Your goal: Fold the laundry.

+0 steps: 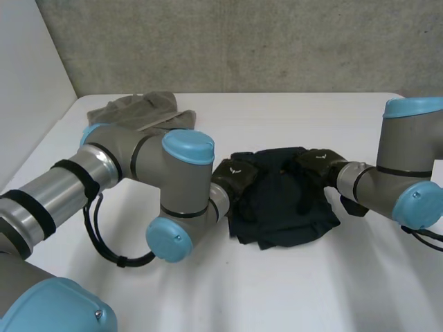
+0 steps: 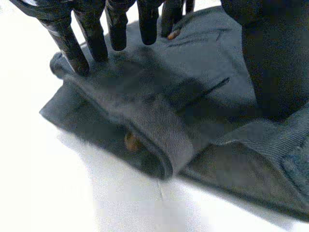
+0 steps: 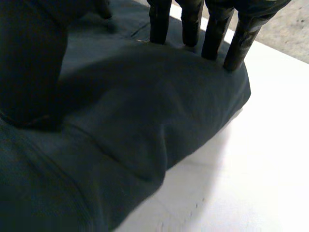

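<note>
Lying at the table's (image 1: 277, 290) far left corner is a crumpled grey-tan garment (image 1: 142, 111), apart from the work. The left arm (image 1: 131, 162) bends in front of it and reaches toward the middle, where the left hand (image 1: 232, 178) rests on the left edge of the dark garment (image 1: 280, 204).

In the left wrist view this hand's fingers (image 2: 72, 43) are straight, their tips pressing down on a rolled fold of the cloth, and the thumb (image 2: 275, 58) rests on the fabric apart from them; nothing is grasped. A thick, band-like hem (image 2: 159, 130) curls over just past the fingertips.

The dark garment lies folded into a rough square at mid-table, between the two hands; which end is its top I cannot tell.

The right hand (image 1: 318, 166) lies on its far right part. In the right wrist view the fingers (image 3: 236, 43) are straight with their tips on the cloth near its edge, and the thumb (image 3: 29, 63) presses the fabric separately, so this hand too is released. The right arm (image 1: 394, 180) comes in from the right.
</note>
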### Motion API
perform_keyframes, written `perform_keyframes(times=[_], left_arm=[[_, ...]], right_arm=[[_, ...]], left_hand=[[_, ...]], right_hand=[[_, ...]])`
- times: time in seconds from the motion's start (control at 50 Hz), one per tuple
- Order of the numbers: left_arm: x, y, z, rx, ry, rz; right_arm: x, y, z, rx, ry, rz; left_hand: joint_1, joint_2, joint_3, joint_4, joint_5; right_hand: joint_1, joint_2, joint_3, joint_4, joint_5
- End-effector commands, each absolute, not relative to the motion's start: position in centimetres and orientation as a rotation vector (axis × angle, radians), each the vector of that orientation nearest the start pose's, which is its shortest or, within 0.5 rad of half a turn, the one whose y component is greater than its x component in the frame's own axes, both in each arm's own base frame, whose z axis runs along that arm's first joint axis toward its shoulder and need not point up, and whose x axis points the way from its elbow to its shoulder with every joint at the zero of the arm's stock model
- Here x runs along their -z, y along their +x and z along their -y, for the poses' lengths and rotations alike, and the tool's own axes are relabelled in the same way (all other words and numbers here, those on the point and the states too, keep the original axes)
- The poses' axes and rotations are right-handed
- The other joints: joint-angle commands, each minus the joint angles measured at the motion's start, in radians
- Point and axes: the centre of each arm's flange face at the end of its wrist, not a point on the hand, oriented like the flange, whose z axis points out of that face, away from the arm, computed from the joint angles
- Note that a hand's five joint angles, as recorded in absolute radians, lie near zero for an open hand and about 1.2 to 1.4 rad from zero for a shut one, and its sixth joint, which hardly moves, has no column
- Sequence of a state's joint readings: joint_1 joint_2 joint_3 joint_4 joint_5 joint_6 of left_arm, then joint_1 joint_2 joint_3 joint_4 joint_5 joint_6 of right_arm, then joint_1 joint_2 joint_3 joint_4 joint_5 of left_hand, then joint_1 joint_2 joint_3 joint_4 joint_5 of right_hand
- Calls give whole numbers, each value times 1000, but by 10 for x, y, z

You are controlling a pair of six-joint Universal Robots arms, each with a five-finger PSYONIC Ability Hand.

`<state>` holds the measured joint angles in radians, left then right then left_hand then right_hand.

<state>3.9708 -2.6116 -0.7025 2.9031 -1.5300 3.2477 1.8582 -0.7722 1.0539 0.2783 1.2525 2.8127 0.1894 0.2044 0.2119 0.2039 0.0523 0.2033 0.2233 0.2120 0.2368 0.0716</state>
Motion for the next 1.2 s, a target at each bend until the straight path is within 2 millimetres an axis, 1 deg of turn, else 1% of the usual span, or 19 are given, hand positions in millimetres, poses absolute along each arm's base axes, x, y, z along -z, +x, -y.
perform_keyframes(times=[0.02, 0.1, 0.12, 0.18, 0.2, 0.24, 0.28, 0.3, 0.36, 0.38, 0.42, 0.46, 0.5, 0.58, 0.82, 0.96, 1.06, 1.16, 1.2], left_arm=[[-129, -413, 249, 1799, 1297, -2672], [-154, -415, 246, 1883, 1294, -2643], [-160, -415, 245, 1900, 1292, -2638], [-182, -412, 241, 1959, 1285, -2617], [-190, -410, 240, 1981, 1282, -2608], [-211, -403, 237, 2040, 1260, -2581], [-223, -398, 235, 2073, 1245, -2565], [-232, -393, 234, 2097, 1238, -2556], [-244, -383, 230, 2121, 1238, -2551], [-254, -376, 228, 2145, 1248, -2548], [-263, -370, 224, 2166, 1271, -2557], [-269, -363, 218, 2179, 1314, -2595], [-271, -360, 215, 2182, 1340, -2624], [-273, -353, 212, 2196, 1347, -2688], [-271, -348, 216, 2223, 1286, -2722], [-269, -349, 215, 2228, 1289, -2719], [-267, -348, 217, 2228, 1279, -2718], [-264, -347, 218, 2221, 1276, -2724], [-263, -347, 218, 2221, 1276, -2724]], right_arm=[[-143, 265, 343, 1437, -1087, -2344], [-158, 264, 341, 1497, -1071, -2322], [-168, 264, 339, 1555, -1062, -2288], [-181, 262, 338, 1652, -1027, -2249], [-192, 258, 337, 1725, -984, -2227], [-201, 250, 338, 1782, -906, -2228], [-213, 234, 338, 1829, -760, -2260], [-214, 229, 338, 1828, -712, -2279], [-215, 214, 333, 1795, -564, -2330], [-214, 210, 332, 1776, -534, -2344], [-204, 200, 327, 1693, -460, -2400], [-195, 196, 320, 1623, -442, -2436], [-183, 195, 310, 1524, -448, -2466], [-168, 192, 299, 1417, -435, -2470], [-136, 199, 306, 1278, -238, -2376], [-128, 205, 313, 1281, -240, -2361], [-126, 220, 311, 1277, -290, -2336], [-126, 228, 311, 1266, -274, -2312], [-127, 234, 311, 1260, -272, -2294]], left_hand=[[18, 3, -4, 4, -19], [9, -6, -13, -5, -28], [7, -8, -16, -8, -31], [-14, -29, -37, -29, -51], [-14, -29, -37, -29, -51], [-14, -29, -37, -29, -51], [-14, -29, -37, -29, -51], [-14, -29, -37, -29, -51], [-14, -29, -37, -29, -51], [-15, -30, -37, -29, -52], [-14, -29, -37, -29, -51], [-14, -29, -37, -29, -51], [-14, -29, -37, -29, -51], [-11, -26, -34, -26, -49], [-5, -20, -28, -20, -43], [-8, -23, -31, -23, -46], [-5, -20, -28, -20, -43], [-2, -17, -25, -17, -40], [-2, -17, -25, -17, -40]], right_hand=[[-29, -49, -37, -62, -72], [-29, -49, -37, -62, -72], [-29, -49, -37, -62, -72], [-29, -49, -37, -62, -72], [-29, -49, -37, -62, -72], [-29, -49, -37, -62, -72], [-29, -49, -37, -62, -72], [-29, -49, -37, -62, -72], [-29, -49, -37, -62, -72], [-29, -49, -37, -62, -72], [-29, -49, -37, -62, -72], [-29, -49, -37, -62, -72], [-29, -49, -37, -62, -72], [-29, -49, -37, -62, -72], [-29, -49, -37, -62, -72], [-29, -49, -37, -62, -72], [-29, -49, -37, -62, -72], [-29, -49, -37, -62, -72], [42, 22, 34, 9, 0]])
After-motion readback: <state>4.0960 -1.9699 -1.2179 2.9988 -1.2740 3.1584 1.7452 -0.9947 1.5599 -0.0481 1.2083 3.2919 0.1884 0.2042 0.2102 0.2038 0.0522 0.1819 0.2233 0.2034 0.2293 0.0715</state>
